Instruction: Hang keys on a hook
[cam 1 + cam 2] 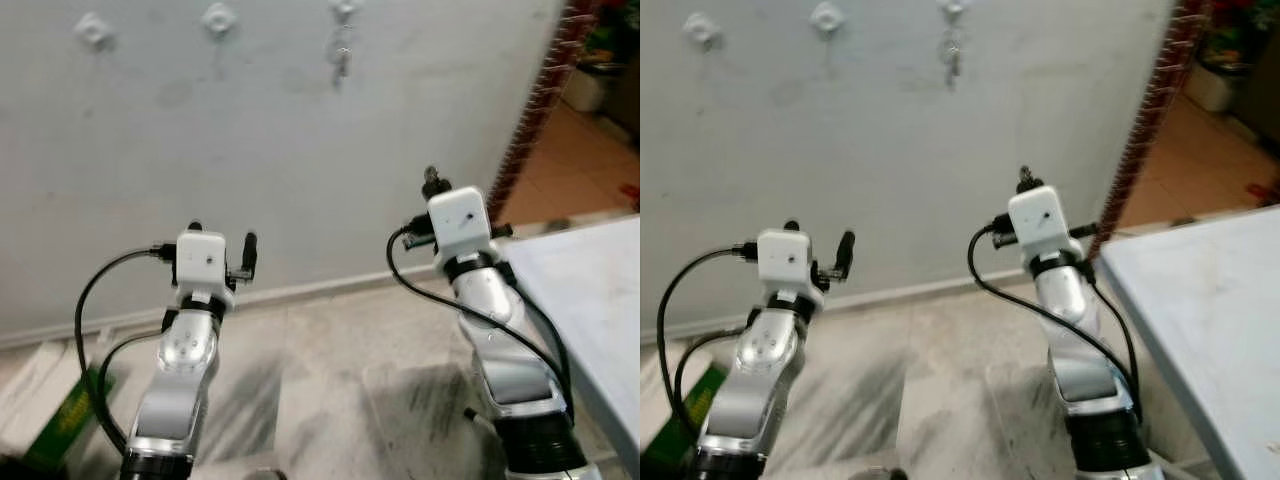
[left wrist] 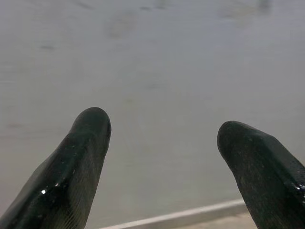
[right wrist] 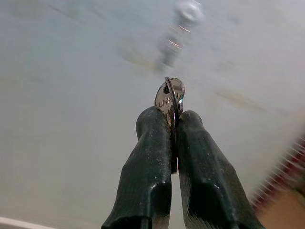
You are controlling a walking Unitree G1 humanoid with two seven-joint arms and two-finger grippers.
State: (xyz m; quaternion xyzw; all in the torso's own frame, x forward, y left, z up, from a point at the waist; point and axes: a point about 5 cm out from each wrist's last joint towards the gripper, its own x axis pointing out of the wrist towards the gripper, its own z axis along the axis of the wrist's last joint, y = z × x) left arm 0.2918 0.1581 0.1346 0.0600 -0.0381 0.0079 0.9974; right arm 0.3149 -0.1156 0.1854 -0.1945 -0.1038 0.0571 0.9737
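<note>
R gripper: jaws pinched tight on the key, no gap I can see betw the fingers. Key head w/ its ring sticks out past the tips, rest is clamped betw the pads. From my head cam the R gripper is raised in front of the wall, well below the hooks.

3 hooks in a row high on the wall. Rightmost hook has smth small and metallic hanging, looks like keys but too blurry to confirm. Other two hooks look bare.

L gripper: jaws wide open, holding nothing, pointed at the wall just above the skirting.

Table is R of the R arm, beside the wall.
</note>
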